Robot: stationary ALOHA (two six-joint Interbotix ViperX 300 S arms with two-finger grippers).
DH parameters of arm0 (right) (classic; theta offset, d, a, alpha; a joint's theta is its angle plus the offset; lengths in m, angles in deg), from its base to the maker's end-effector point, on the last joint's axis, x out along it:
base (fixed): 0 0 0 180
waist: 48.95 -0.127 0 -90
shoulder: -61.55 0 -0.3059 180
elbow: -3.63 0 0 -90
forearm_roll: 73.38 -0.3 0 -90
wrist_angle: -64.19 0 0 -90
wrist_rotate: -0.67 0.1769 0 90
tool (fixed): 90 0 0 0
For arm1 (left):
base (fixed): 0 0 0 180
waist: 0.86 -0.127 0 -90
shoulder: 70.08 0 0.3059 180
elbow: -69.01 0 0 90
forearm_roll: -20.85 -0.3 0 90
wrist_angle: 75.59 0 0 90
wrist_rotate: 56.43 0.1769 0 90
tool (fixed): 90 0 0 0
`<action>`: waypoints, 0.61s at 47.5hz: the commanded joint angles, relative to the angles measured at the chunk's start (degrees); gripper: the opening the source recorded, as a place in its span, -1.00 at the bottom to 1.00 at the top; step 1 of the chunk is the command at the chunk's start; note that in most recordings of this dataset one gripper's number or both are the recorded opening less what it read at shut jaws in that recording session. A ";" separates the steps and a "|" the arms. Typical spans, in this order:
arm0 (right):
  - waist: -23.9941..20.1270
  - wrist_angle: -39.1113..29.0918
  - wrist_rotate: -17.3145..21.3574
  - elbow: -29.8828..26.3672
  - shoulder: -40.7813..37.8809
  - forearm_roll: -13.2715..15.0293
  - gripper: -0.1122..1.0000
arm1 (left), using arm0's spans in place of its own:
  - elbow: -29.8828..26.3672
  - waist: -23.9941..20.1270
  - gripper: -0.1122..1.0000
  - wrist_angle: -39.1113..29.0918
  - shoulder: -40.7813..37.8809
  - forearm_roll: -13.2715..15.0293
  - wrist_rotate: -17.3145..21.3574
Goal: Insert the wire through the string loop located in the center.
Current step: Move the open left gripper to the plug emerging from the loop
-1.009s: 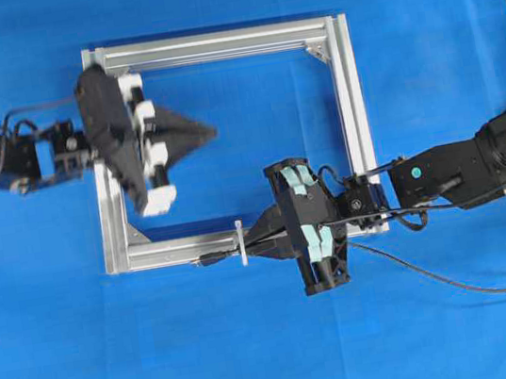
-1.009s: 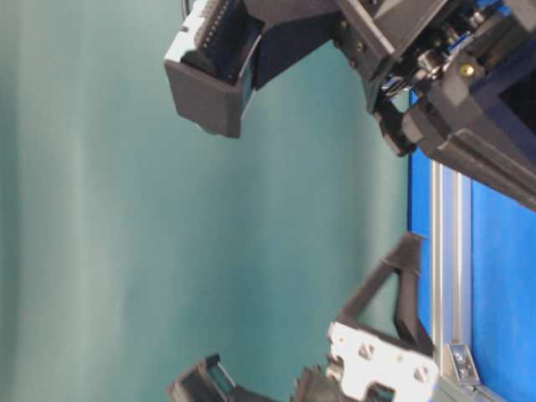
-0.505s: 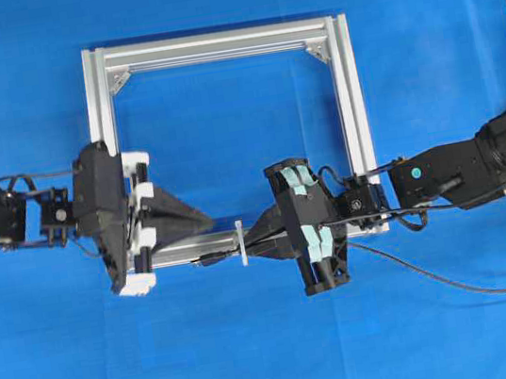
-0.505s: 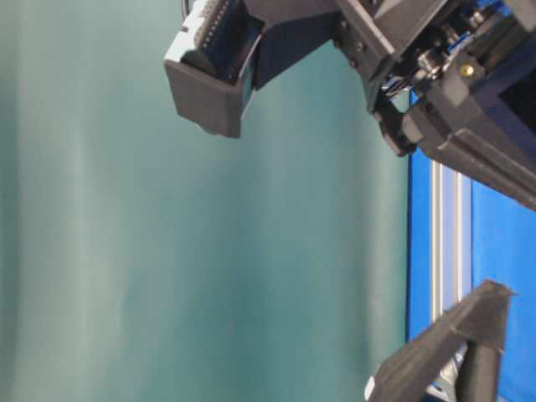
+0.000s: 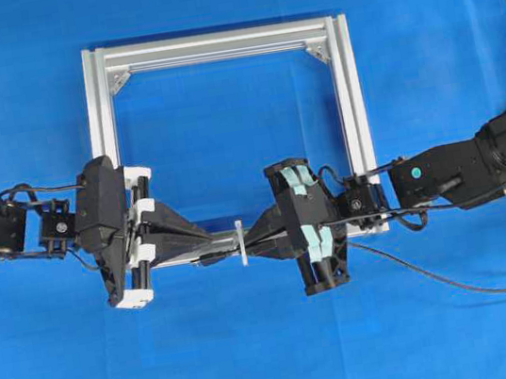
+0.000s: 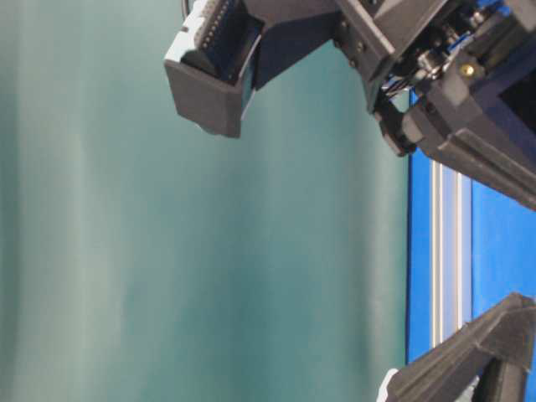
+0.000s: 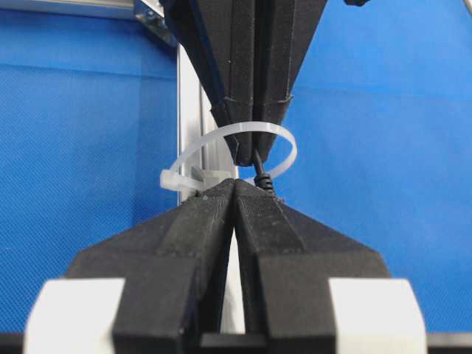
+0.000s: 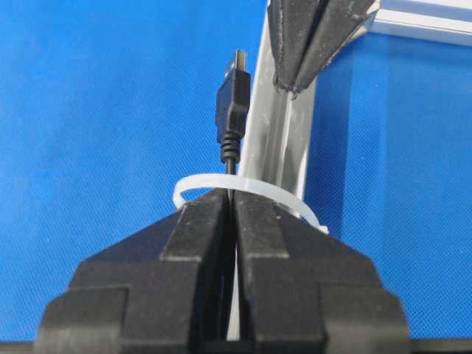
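In the right wrist view, the right pincer (image 8: 233, 198) is clenched on the wire (image 8: 231, 110), whose dark plug tip pokes out past the fingertips and through the white string loop (image 8: 243, 186) arching just over them. Beyond the loop, the left pincer (image 5: 206, 242) points back at it with fingertips pressed together, grasping nothing, just short of the plug. Both meet over the near bar of the silver frame (image 5: 345, 90) on the blue worktop (image 5: 258, 351).
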 commanded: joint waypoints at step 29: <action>-0.09 0.35 -0.09 -0.70 0.88 -0.18 -0.85 | -1.14 2.02 0.77 0.26 1.14 -0.18 -0.79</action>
